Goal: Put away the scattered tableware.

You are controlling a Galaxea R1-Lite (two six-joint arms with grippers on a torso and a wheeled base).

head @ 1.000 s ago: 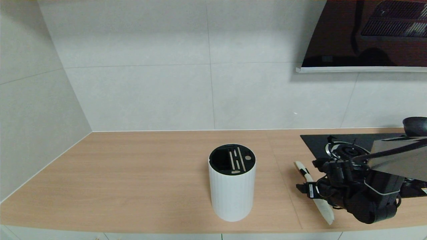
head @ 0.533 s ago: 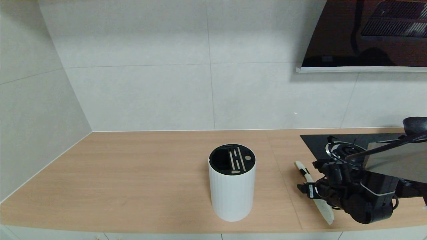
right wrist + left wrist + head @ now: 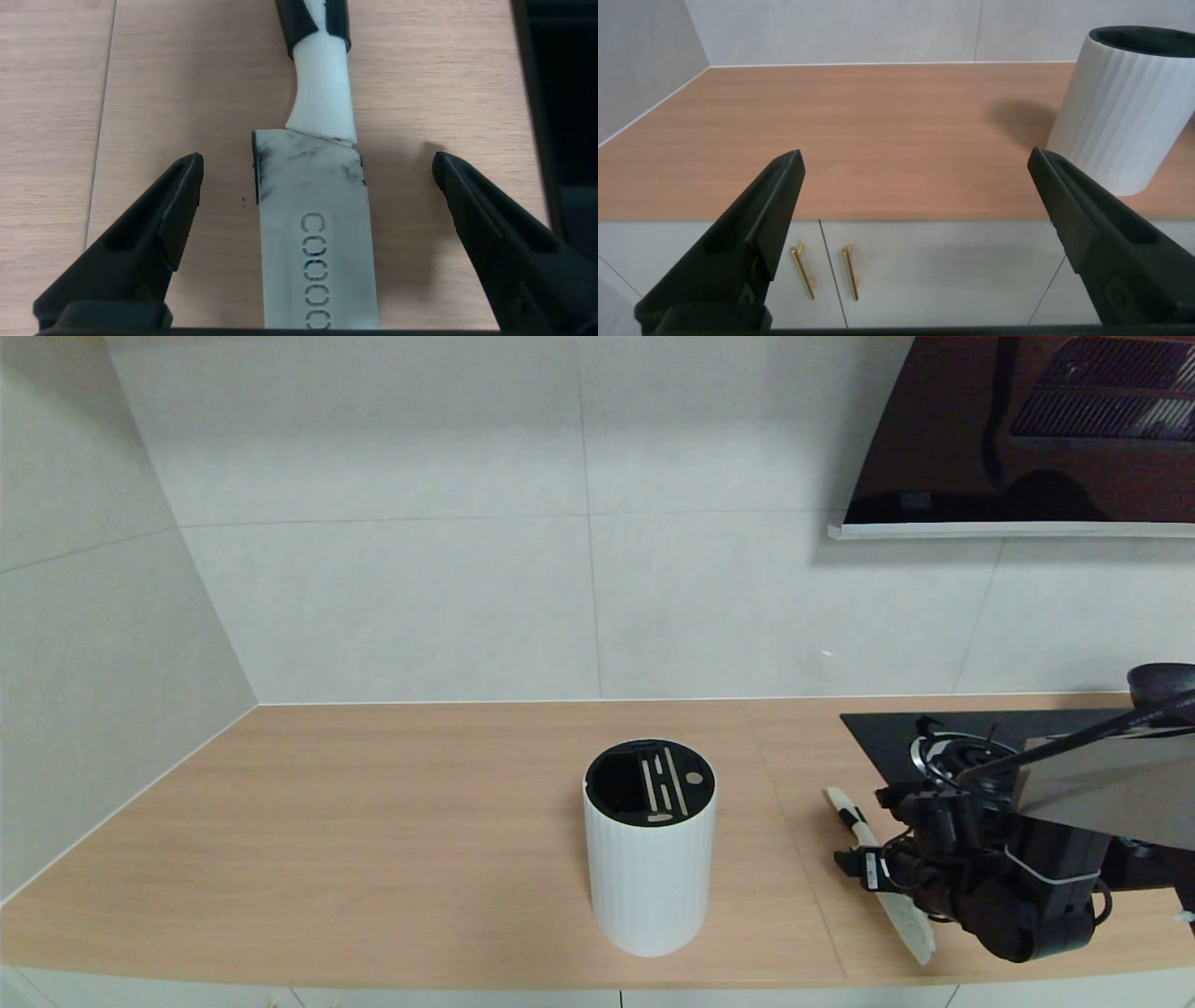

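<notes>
While the left gripper [image 3: 915, 168] hangs parked with jaws spread wide off the counter [image 3: 420, 821] edge, the white slotted holder [image 3: 649, 859] stands mid-counter as the likely destination. Right of it, the knife [image 3: 318, 215] lies flat on the wood. The right gripper [image 3: 318, 173] straddles its blade base, fingers apart, apparently lined up to grasp.

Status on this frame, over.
Left gripper open, by the counter edge. Right gripper open, straddling the knife, flat on the counter. Nothing between it and the white holder.
</notes>
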